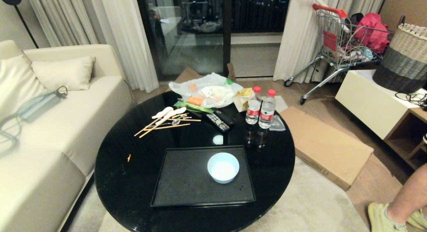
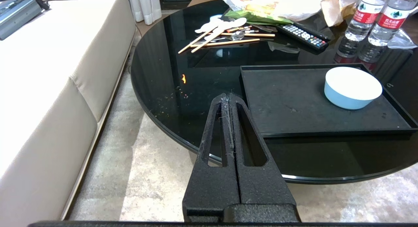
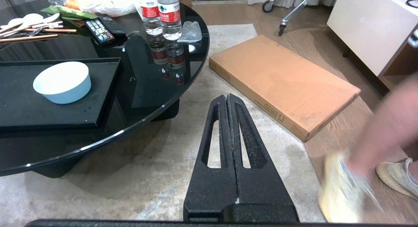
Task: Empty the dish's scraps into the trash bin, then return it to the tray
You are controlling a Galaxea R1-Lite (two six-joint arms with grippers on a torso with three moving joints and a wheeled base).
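Jaws of both grippers clenched empty, dish (image 1: pixel 223 167) on tray (image 1: pixel 181 185), bottles (image 1: pixel 260 107) beyond.

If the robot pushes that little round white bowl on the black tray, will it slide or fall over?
The small round white bowl looks wide and low, so it probably won't tip easily. It sits on the flat black tray's matte, textured surface, so it may drag rather than glide. It appears empty and smooth-sided, so it is likely light, and possibly slippery to pinch.

open above: dish (image 1: pixel 223 167) | far side blocked: bottles (image 1: pixel 260 108), remote (image 1: pixel 218 121)
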